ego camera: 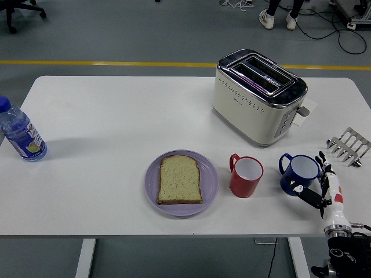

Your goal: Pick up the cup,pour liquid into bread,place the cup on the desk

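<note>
Low at the right of the frame, the robot's right hand [317, 184] is seen against the blue ceramic cup [300, 174], thumb at the cup's near side and fingers [322, 165] spread round its right wall; a closed grasp is not shown, and the cup is seen standing upright on the white table [116, 116]. Just left of it a red cup [246, 175] is noted, then a lilac round plate [210, 179] bearing a slice of brown bread [179, 179]. A cream and chrome toaster [258, 95] is placed behind the cups. A metal toast rack [349, 146] is seen at the right edge, a clear plastic bottle with blue cap [20, 134] at the left edge.
</note>
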`<state>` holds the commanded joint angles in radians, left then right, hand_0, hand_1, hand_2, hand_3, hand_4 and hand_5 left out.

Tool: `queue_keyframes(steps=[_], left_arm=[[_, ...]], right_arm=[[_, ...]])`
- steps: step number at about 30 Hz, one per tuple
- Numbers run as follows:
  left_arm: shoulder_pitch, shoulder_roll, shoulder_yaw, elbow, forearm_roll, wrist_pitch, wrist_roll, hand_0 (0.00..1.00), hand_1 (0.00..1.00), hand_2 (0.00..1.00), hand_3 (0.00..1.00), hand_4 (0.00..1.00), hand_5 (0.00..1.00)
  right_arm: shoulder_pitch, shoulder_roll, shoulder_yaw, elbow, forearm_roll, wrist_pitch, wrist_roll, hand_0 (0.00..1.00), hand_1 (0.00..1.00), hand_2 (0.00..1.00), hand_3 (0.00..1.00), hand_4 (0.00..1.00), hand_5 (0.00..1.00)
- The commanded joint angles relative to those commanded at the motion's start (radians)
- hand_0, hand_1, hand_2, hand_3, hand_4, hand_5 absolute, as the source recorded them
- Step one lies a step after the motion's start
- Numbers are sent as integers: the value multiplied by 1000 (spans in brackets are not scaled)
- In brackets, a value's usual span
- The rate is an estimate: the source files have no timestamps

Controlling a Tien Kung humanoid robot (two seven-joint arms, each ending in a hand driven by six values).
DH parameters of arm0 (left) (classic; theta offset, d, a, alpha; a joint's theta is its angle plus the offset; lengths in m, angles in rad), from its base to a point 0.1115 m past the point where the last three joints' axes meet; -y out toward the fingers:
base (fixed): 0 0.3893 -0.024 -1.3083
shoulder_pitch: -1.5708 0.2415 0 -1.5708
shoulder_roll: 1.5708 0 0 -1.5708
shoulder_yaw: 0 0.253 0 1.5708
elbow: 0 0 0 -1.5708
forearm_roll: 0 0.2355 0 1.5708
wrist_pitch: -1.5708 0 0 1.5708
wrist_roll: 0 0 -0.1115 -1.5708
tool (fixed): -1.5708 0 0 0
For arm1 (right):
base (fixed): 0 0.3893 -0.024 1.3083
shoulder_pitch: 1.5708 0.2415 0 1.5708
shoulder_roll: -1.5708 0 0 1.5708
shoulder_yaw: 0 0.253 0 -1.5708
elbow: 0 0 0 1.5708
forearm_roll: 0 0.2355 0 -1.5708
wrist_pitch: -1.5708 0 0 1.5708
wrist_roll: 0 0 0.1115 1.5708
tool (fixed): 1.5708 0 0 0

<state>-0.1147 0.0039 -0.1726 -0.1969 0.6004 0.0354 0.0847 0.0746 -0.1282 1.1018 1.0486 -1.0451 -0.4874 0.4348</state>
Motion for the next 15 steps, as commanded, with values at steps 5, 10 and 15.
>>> queue_keyframes(steps=[5,10,15], left_arm=[[2,-1,1,0,-2,0,0,635,646,656,546,320,844],[4,-3,3,0,-2,-1,0,635,646,656,546,320,845],[8,-4,6,0,-3,-1,0,635,645,656,547,319,844]], right_arm=[[15,4,-13,-24,15,-2,4,956,874,977,998,975,120],[31,10,-21,-45,31,-8,18,956,872,975,998,975,124],[45,14,-30,-64,53,-9,30,954,869,972,998,979,136]])
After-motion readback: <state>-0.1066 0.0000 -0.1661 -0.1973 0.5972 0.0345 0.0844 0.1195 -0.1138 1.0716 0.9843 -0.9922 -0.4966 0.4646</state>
